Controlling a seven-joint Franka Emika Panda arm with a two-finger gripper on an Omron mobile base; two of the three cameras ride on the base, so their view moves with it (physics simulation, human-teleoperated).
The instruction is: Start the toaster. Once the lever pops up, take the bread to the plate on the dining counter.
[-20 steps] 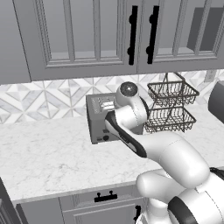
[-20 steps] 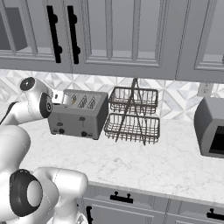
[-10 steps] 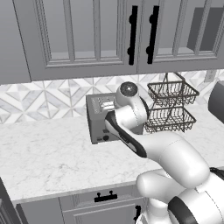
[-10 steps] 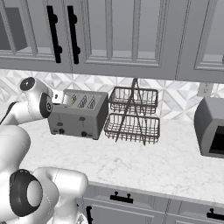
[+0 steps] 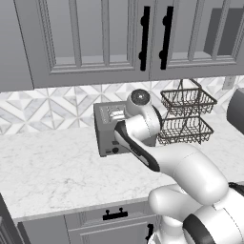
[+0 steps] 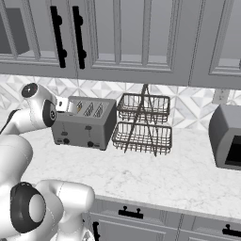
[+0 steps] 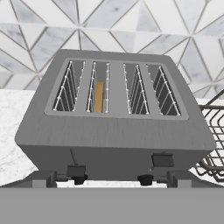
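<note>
A grey metal four-slot toaster (image 7: 114,113) stands on a white marble-patterned kitchen counter (image 5: 52,176) against a backsplash of grey and white triangular tiles (image 7: 131,26). Seen from the hand camera, which looks down on the toaster from its front, the four slots run side by side across the top, each lined with thin wire guides. The second slot from the left in that view holds the bread (image 7: 99,96), seen edge-on as a narrow golden-orange strip sunk inside the slot; the other three slots look empty. Two small black levers sit on the toaster's front face, the left lever (image 7: 75,170) lower than the right lever (image 7: 162,160), and a black knob (image 7: 145,179) shows near the bottom edge. Just beside the toaster, on its right in the right base view, stands a two-tier dark wire basket rack (image 6: 143,123), and both of its baskets look empty. Farther right on the same counter is a grey boxy appliance (image 6: 228,137) with a dark opening. Grey cabinet doors with black handles (image 6: 77,35) hang above, and grey drawers (image 6: 129,221) sit below the counter edge. The white arm reaches toward the toaster's front, and the gripper (image 7: 112,185), pointed at the front face of the toaster, has its fingers spread wide apart with nothing between them.
</note>
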